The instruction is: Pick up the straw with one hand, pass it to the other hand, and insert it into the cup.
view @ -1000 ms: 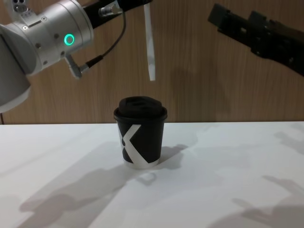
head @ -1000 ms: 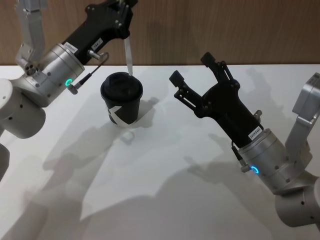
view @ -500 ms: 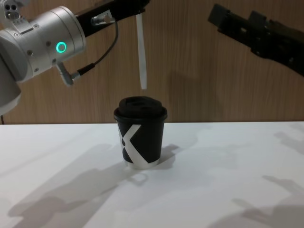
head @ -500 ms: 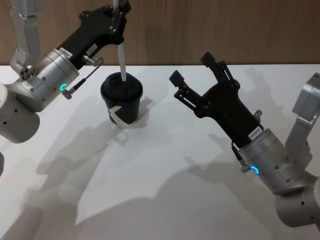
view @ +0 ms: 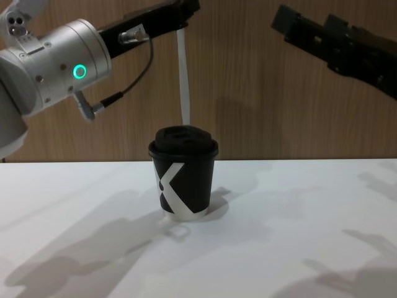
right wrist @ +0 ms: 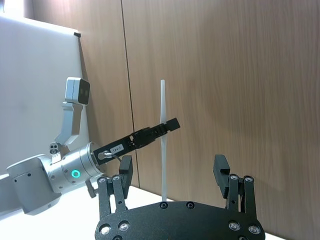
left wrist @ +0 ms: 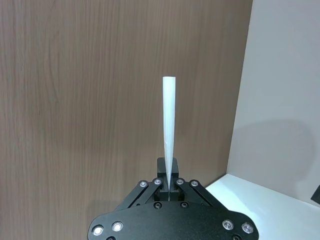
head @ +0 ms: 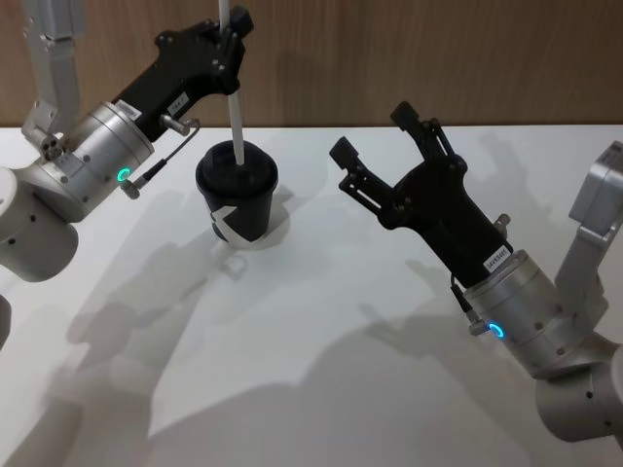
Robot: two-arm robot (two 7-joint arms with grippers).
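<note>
straw (view: 183,74) lower, nearer cup (view: 183,180) lid

Head view looks down, chest view level; both share the cup (head: 237,191).

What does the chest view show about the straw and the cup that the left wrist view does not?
Chest view alone: the cup standing on the white table, with the straw's lower tip reaching down to its lid, and the right gripper raised off to the side, open. Left wrist view alone: the left gripper's fingers pinching the straw close up, its upper length rising against the wood wall. Both: the left gripper shut on the upright white straw before that wall.
</note>
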